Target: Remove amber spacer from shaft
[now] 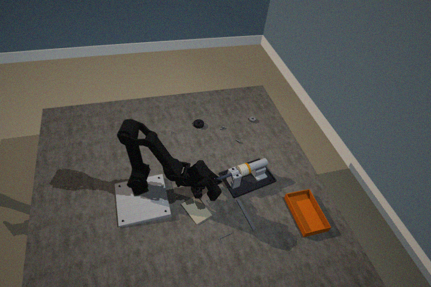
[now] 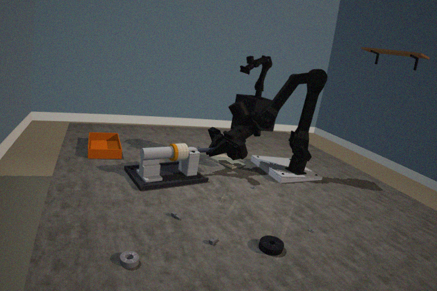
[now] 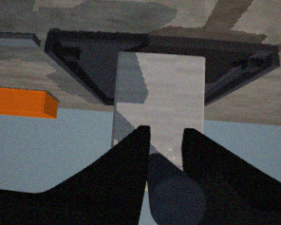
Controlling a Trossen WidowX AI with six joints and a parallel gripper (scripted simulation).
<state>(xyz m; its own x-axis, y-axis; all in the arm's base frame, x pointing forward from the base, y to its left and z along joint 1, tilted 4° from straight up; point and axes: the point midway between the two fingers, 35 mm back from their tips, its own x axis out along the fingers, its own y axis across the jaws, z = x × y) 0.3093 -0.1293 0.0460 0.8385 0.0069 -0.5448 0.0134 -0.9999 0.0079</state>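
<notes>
My gripper (image 1: 218, 179) (image 2: 210, 150) (image 3: 166, 136) is shut on the dark blue-grey shaft (image 1: 224, 176) (image 2: 202, 150) (image 3: 177, 200), at its outer end. The shaft runs level through the pale support block (image 1: 236, 181) (image 2: 189, 165) (image 3: 173, 86). The amber spacer (image 1: 248, 168) (image 2: 174, 153) sits upright in line with the shaft, against the big housing block's grey cylinder (image 1: 259, 164) (image 2: 156, 153). Cream spacers (image 1: 242, 169) (image 2: 182, 151) sit between the amber one and the support block. The shaft inside the spacers is hidden.
The fixture stands on a dark base plate (image 1: 248, 190) (image 2: 174, 185). An orange tray (image 1: 299, 222) (image 2: 104, 153) (image 3: 19, 102) lies beyond it. A black ring (image 1: 198, 123) (image 2: 271, 245), a grey ring (image 1: 252, 119) (image 2: 129, 260), a pale pad (image 1: 198, 217) and small parts lie about.
</notes>
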